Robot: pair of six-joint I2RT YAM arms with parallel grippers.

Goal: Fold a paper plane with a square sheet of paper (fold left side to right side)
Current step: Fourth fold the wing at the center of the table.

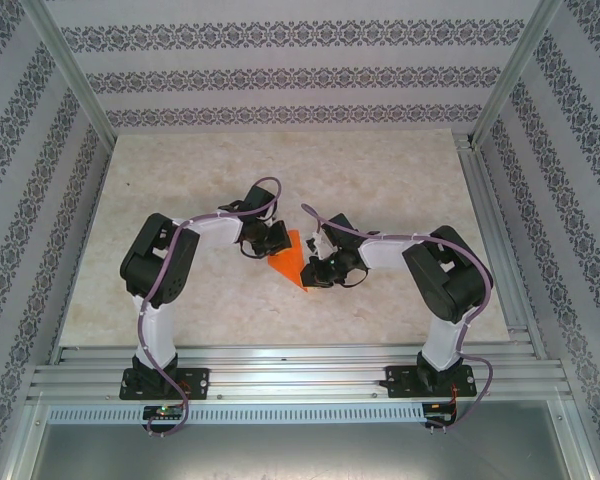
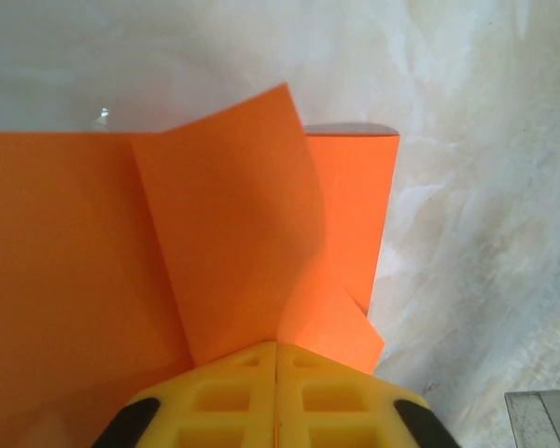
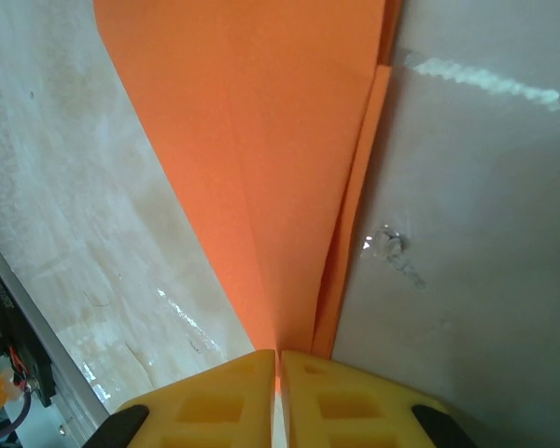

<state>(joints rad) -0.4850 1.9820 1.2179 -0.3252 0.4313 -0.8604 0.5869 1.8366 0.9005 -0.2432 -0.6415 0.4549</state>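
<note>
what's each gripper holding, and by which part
The orange paper, by both: the left gripper pinches the base of a raised flap, the right gripper its narrow creased end.

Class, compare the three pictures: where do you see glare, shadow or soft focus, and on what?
Top external: even, soft light, no hard shadows, the orange paper small but clear. Left wrist: the curled flap shades the sheet behind it; the left claw at the bottom edge looks soft. Right wrist: a streak of glare on the table, and the paper nearest the lens is blurred.
</note>
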